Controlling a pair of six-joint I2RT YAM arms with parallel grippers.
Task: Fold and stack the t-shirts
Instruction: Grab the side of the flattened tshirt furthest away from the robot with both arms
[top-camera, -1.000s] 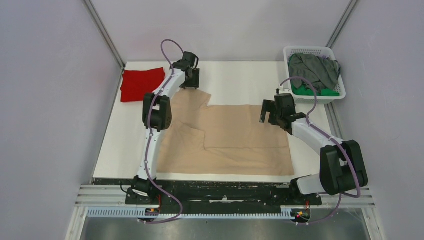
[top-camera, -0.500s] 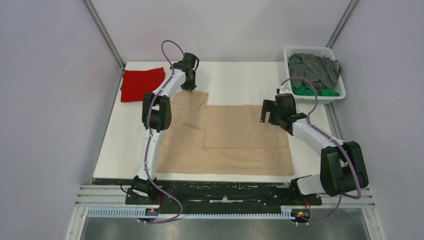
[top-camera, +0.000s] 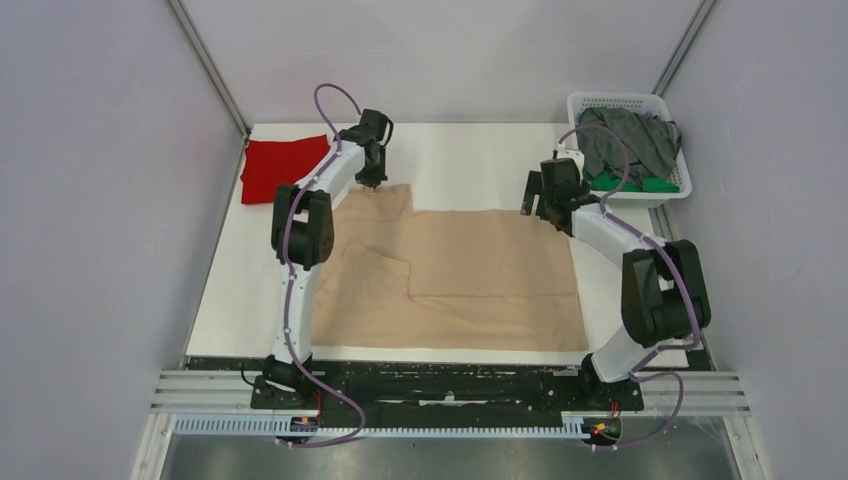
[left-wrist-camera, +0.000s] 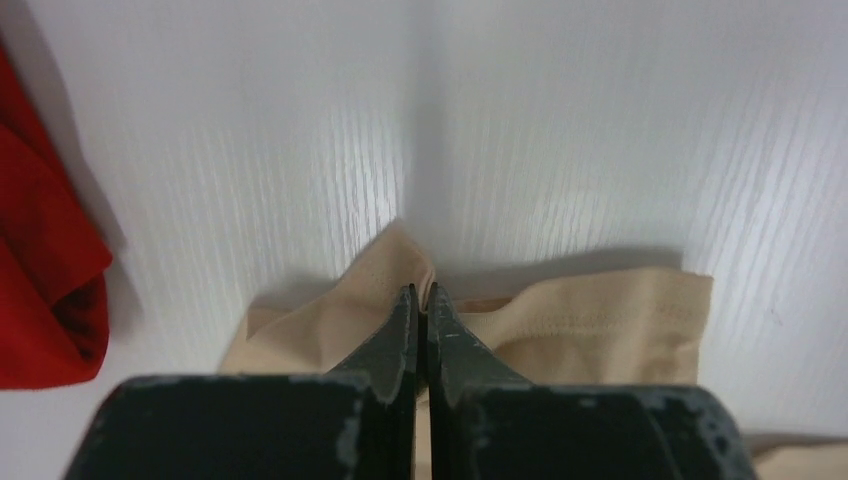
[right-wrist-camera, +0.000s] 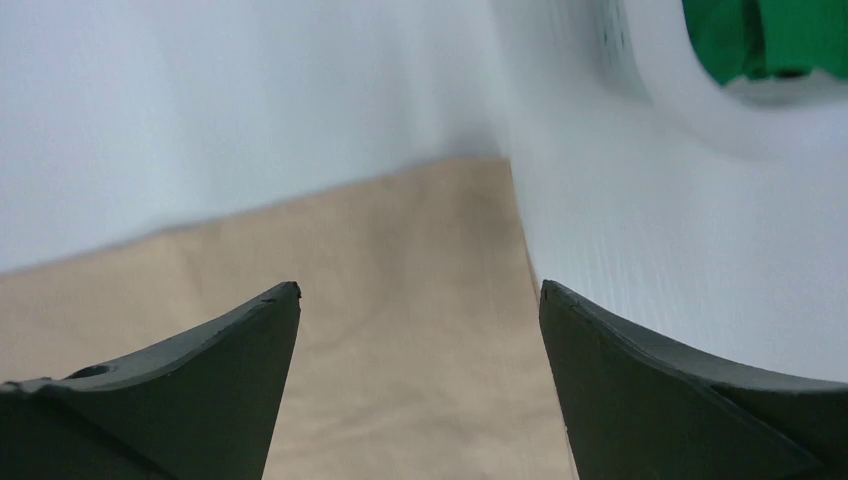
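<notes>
**A:** From above, where is everything lying?

**B:** The beige t-shirt (top-camera: 470, 285) is lying spread across the white counter (top-camera: 470, 150), with its left part folded over. The red t-shirt (top-camera: 283, 168) is sitting folded at the far left corner, apart from it. The grey t-shirt (top-camera: 630, 138) and the green t-shirt (top-camera: 640, 184) are lying heaped in the white basket (top-camera: 612, 98) at the far right.

**A:** And the arms?

**B:** The left tool (top-camera: 373, 183) is reaching down to the beige shirt's far left corner. The right tool (top-camera: 538, 203) is hanging over its far right corner.

**A:** What is the left wrist camera showing?

**B:** The fingers (left-wrist-camera: 395, 330) are pressing almost together, pinching a raised ridge of beige fabric. The red shirt is lying off to the left.

**A:** And the right wrist camera?

**B:** Its fingers (right-wrist-camera: 200, 380) are standing wide apart above the beige corner, gripping nothing. The basket wall and green cloth are showing beyond, to the right.
</notes>
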